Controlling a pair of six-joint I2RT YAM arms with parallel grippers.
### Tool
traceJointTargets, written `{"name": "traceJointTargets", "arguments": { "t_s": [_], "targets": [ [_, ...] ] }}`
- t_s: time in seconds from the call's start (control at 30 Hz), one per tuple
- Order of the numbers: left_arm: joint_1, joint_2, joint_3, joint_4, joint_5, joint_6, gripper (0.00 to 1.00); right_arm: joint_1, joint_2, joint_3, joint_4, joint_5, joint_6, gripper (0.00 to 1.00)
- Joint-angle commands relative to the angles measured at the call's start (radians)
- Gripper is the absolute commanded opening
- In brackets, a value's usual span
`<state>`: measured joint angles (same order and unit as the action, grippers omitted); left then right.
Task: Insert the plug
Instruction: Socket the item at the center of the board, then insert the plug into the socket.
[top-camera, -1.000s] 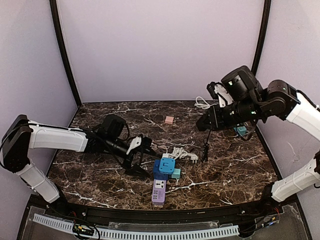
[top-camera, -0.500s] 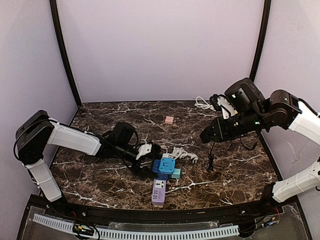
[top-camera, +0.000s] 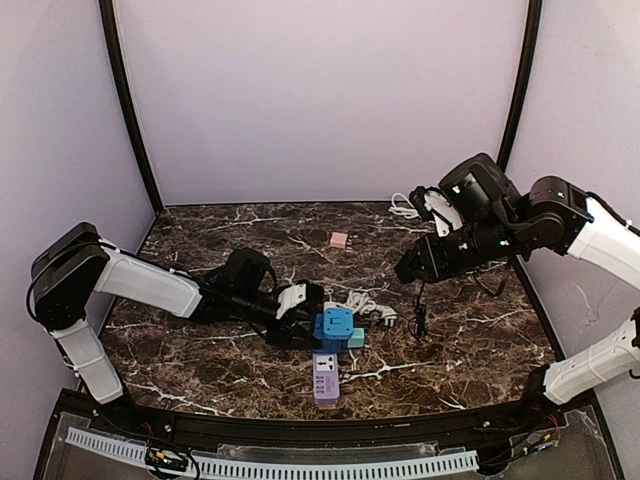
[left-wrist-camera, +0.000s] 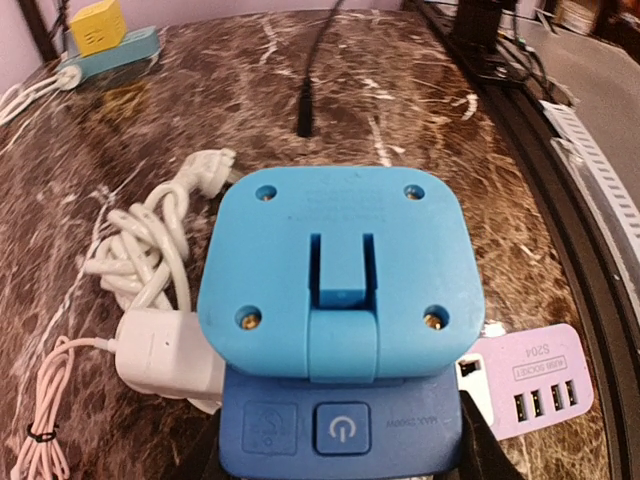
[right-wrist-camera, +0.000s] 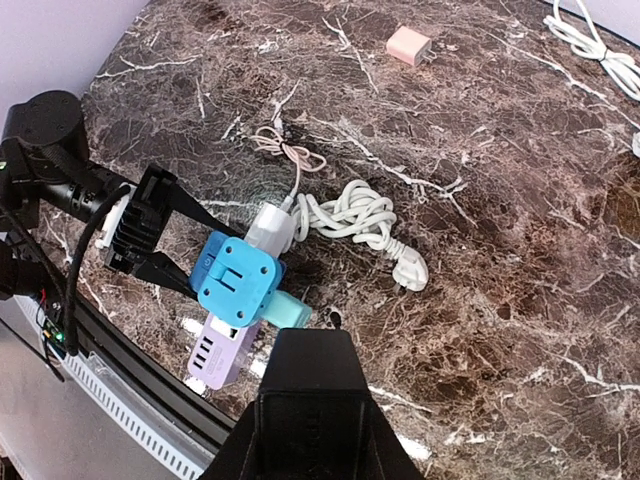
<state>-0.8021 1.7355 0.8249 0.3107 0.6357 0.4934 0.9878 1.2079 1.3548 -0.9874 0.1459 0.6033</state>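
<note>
The left gripper (right-wrist-camera: 203, 262) had its jaws closed against both sides of a dark blue socket block (left-wrist-camera: 275, 435), whose face carried a power-symbol button and a line of print too small to read. A light blue adapter (left-wrist-camera: 335, 270) sat on top of that block, right in front of those jaws. To their right, touching the block, lay a purple strip (left-wrist-camera: 525, 380) with a row of USB ports, lettered "USB SOCKET S204". A white charger (left-wrist-camera: 160, 350) lay to their left. The right gripper (top-camera: 408, 270) hung above the bench (top-camera: 480, 340), jaws closed on the black plug (right-wrist-camera: 305, 355) — its black cord (top-camera: 420, 312) dangled straight down from them short of the marble.
</note>
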Motion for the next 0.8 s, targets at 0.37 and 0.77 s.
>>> {"name": "traceJointTargets", "arguments": {
  "t_s": [0.37, 0.77],
  "targets": [
    [-0.058, 0.006, -0.222, 0.407, -0.613, -0.477, 0.01, 0.081, 0.284, -0.047, 0.31, -0.106, -0.149, 0.0],
    [-0.068, 0.004, -0.303, 0.54, -0.581, -0.446, 0.01, 0.101, 0.503, -0.047, 0.438, -0.122, -0.186, 0.0]
  ]
}}
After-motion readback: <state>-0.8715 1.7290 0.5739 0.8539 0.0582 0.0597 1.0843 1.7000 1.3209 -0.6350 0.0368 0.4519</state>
